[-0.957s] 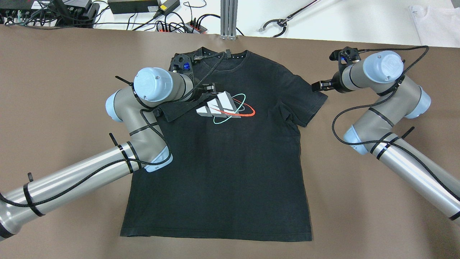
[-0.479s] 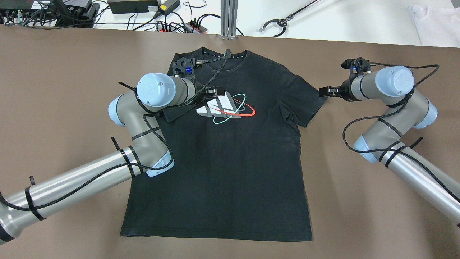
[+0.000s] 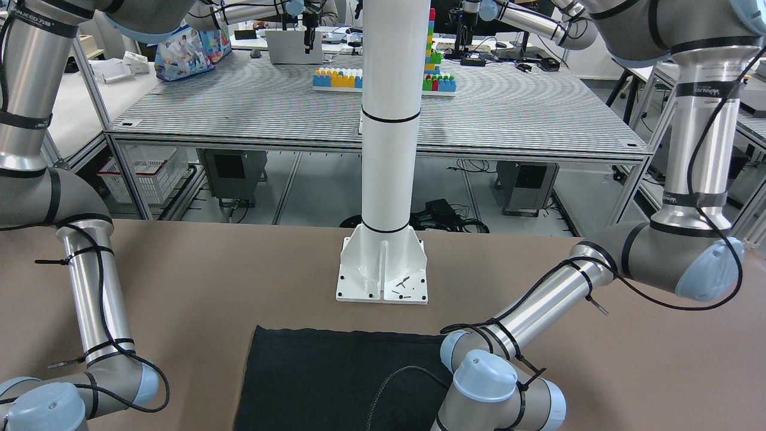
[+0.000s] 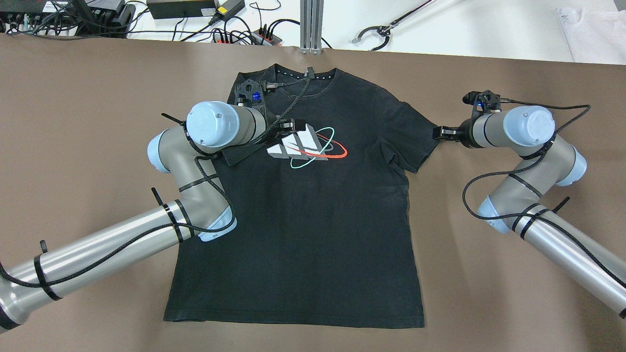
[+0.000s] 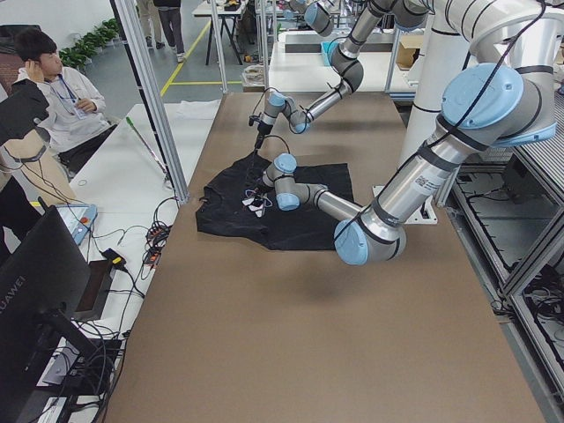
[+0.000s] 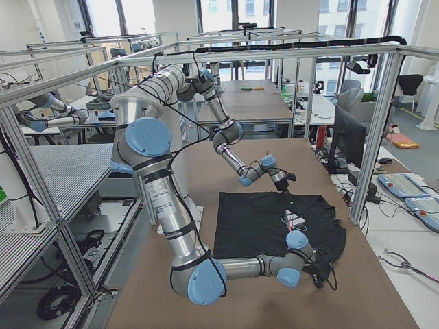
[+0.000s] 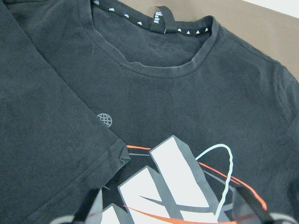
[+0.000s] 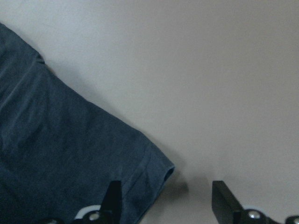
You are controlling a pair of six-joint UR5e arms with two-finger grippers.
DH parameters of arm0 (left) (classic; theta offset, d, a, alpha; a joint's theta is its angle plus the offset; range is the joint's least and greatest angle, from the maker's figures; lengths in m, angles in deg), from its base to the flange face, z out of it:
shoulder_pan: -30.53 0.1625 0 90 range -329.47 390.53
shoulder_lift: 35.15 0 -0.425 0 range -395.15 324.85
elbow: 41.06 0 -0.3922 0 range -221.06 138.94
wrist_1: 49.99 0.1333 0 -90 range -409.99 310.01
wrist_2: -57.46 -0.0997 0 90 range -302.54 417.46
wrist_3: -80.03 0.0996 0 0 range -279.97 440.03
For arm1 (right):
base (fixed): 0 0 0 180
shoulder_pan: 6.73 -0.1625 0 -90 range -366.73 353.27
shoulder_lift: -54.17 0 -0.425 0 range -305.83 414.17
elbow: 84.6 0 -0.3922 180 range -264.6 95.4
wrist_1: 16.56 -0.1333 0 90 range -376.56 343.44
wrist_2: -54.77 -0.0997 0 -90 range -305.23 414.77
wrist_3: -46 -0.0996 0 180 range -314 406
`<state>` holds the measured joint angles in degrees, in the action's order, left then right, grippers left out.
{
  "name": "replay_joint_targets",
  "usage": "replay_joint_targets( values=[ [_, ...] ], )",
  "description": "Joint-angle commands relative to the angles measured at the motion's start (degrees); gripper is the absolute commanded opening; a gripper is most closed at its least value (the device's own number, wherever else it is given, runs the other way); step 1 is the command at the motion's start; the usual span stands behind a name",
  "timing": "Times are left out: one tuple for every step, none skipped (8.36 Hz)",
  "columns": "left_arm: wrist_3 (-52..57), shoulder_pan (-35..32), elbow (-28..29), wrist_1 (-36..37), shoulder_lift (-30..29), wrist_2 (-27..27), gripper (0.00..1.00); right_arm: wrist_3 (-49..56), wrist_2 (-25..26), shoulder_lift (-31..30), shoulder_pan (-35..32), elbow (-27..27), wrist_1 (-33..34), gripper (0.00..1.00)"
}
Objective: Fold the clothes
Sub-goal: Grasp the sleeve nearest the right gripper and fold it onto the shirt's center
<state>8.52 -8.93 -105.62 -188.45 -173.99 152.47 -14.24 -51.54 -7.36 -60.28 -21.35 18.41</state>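
Observation:
The clothes are one black T-shirt with a grey, red and teal chest print, lying flat and face up on the brown table. One sleeve is folded inward onto the chest. My left gripper hovers open over the print beside that folded sleeve; its wrist view shows the collar and blurred fingertips wide apart at the bottom edge. My right gripper is open at the tip of the other sleeve. In the right wrist view the sleeve's corner lies between its fingers.
A white pillar's base plate stands behind the shirt's hem. An aluminium post, cables and power strips, a grabber tool and a white garment lie beyond the far table edge. A person sits off the table's end.
My right gripper has moved toward the robot and slightly outward, ending at the sleeve's tip. The left arm shifted a little to the right, then held still.

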Motion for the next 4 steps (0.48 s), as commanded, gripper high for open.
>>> replay_joint_targets(
  values=[
    [0.1,0.0,0.1,0.0,0.1,0.0,1.00,-0.5,1.1,0.4,0.7,-0.6,-0.1,0.64],
    [0.2,0.0,0.0,-0.1,0.5,0.0,1.00,-0.6,1.1,0.4,0.7,-0.6,-0.1,0.57],
    [0.1,0.0,0.1,-0.2,0.5,0.0,1.00,-0.6,1.0,0.5,0.7,-0.6,0.0,0.45],
    [0.2,0.0,0.1,-0.2,0.5,0.0,1.00,-0.6,1.1,1.0,0.7,-0.6,0.0,0.32]
  ],
)
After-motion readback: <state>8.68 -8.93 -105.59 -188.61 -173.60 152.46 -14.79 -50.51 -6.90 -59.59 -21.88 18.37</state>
